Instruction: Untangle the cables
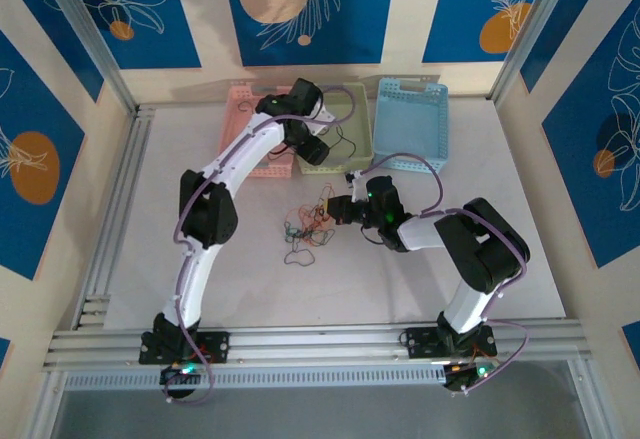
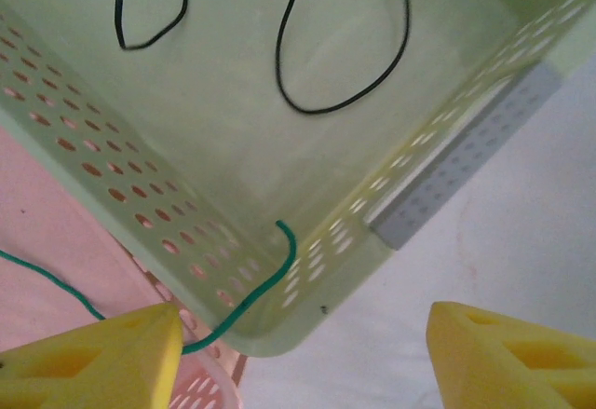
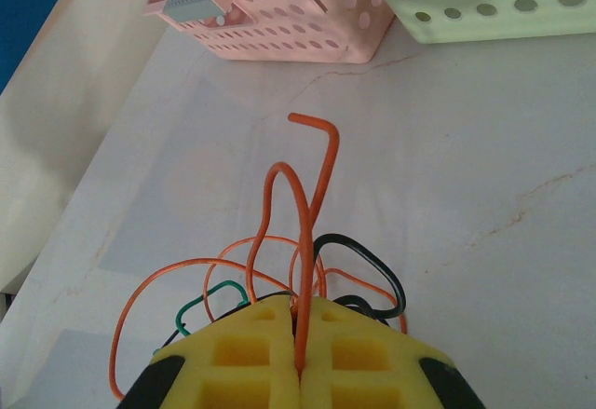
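The cables lie as a small tangle (image 1: 305, 224) of orange, black and green wires mid-table. My right gripper (image 3: 298, 302) (image 1: 340, 209) is shut on an orange cable (image 3: 312, 176), which stands up from between the yellow pads with a bent tip; a black loop (image 3: 372, 260) and a green loop (image 3: 200, 302) lie just beyond. My left gripper (image 2: 303, 334) (image 1: 315, 149) hangs open over the near corner of the green basket (image 2: 279, 129). A green cable (image 2: 270, 279) crosses the pink basket (image 2: 47, 213), passes the left finger and ends inside the green basket. Black cables (image 2: 372, 92) lie on that basket's floor.
Three baskets stand in a row at the back: pink (image 1: 245, 124), green (image 1: 350, 109) and blue (image 1: 410, 124). Aluminium rails frame the table on the left and near sides. Bare white table lies around the tangle.
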